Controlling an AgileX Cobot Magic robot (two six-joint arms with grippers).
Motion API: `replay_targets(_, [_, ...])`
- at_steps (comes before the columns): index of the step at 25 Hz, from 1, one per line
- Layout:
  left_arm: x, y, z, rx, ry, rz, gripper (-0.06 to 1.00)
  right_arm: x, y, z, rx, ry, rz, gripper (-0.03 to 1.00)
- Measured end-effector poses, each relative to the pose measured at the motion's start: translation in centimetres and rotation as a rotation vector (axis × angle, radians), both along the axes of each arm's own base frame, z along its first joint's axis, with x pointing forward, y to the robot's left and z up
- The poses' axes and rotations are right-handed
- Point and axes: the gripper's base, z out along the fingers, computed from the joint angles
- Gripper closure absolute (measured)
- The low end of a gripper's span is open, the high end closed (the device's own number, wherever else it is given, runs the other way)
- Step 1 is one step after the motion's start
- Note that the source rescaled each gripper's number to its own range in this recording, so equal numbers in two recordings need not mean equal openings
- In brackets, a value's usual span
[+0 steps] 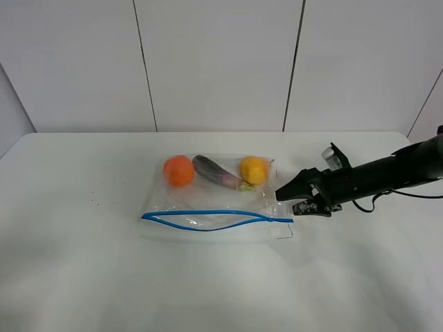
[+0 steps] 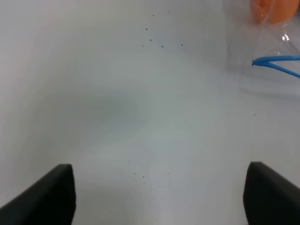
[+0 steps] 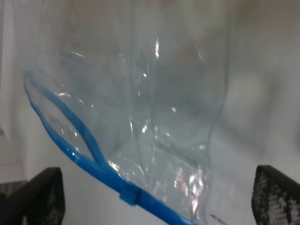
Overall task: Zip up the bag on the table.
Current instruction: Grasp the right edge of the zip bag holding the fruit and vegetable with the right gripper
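Note:
The clear bag [image 1: 214,200] lies flat in the middle of the white table [image 1: 69,270]. An orange [image 1: 178,170], a purple vegetable [image 1: 216,173] and a yellow fruit [image 1: 254,169] show through it. Its blue zipper strip [image 1: 208,218] runs along the near edge and gapes apart over most of its length. My right gripper [image 1: 287,200] is open, just off the bag's right end. In the right wrist view the strip [image 3: 89,154] and its slider [image 3: 129,197] lie ahead of the open fingers [image 3: 33,199]. My left gripper [image 2: 159,199] is open over bare table, with the bag's corner [image 2: 276,61] ahead.
White wall panels [image 1: 214,62] stand behind the table's far edge. Tiny dark specks [image 1: 93,202] mark the table left of the bag. The left arm is out of the exterior high view.

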Motion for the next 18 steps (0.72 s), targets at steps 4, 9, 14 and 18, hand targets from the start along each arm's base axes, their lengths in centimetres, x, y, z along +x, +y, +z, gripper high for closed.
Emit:
replay_targets(4, [0.0,0.0,0.0,0.000,0.000,0.000,-0.06,1.6,0.3,-0.7,0.058,0.022,0.023,0.08])
replay_targets(9, [0.0,0.0,0.0,0.000,0.000,0.000,-0.06,1.6,0.9,-1.6,0.096,0.064,0.050,0.09])
replay_targets(14, [0.0,0.0,0.0,0.000,0.000,0.000,-0.06,1.4,2.5,-1.7,0.075,0.062,0.086,0.09])
replay_targets(18, [0.0,0.0,0.0,0.000,0.000,0.000,-0.06,1.4,2.9,-1.8,0.065,0.060,0.093,0.10])
